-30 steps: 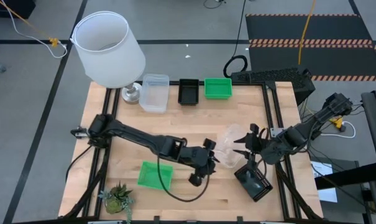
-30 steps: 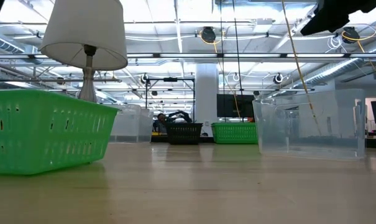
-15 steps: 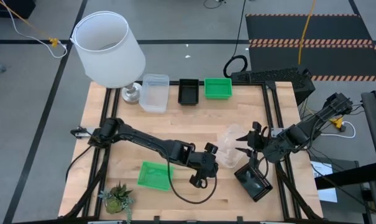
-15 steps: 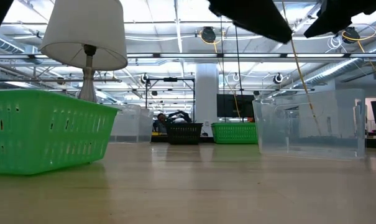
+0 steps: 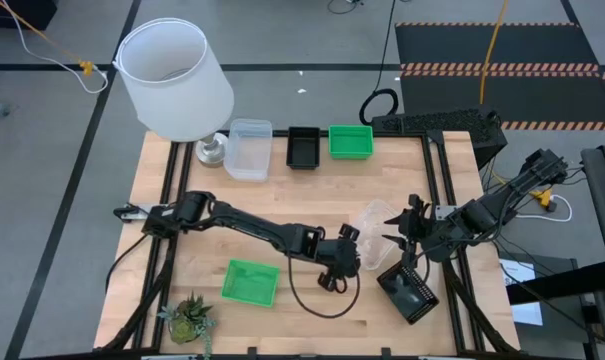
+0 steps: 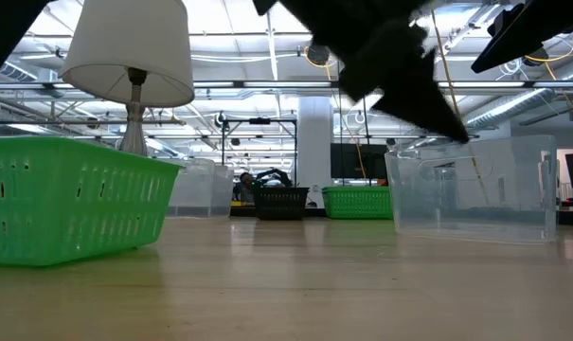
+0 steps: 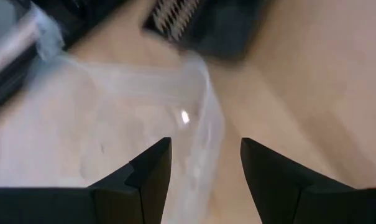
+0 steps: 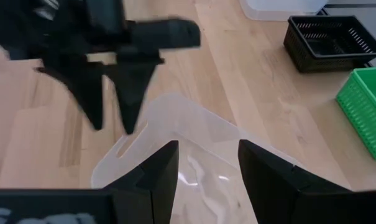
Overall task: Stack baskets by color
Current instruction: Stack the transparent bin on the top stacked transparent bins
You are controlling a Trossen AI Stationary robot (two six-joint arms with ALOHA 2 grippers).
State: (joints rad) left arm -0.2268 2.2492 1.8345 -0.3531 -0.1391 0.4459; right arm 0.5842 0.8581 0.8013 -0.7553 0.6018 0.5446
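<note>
A clear basket (image 5: 375,222) rests on its base at the table's right-middle. My left gripper (image 5: 354,250) is open just left of it. In the left wrist view its fingers stand on either side of the basket's near wall (image 7: 206,124), without plain touch. My right gripper (image 5: 390,232) hovers open over the same clear basket (image 8: 194,137), from its right side. A green basket (image 5: 250,282) sits near the front edge. A black basket (image 5: 410,290) lies at the front right. Along the far edge stand a clear basket (image 5: 248,148), a black basket (image 5: 304,146) and a green basket (image 5: 350,141).
A big white lamp (image 5: 172,75) stands at the far left corner and a small potted plant (image 5: 187,318) at the near left corner. The left arm's cable (image 5: 317,305) loops over the table beside the green basket. Bare wood lies in the table's middle (image 5: 282,195).
My left gripper has gone toward the table's right edge and down, from beside the near green basket to the clear basket's left wall, staying open. In the low view its arm has come down into the picture over the clear basket.
</note>
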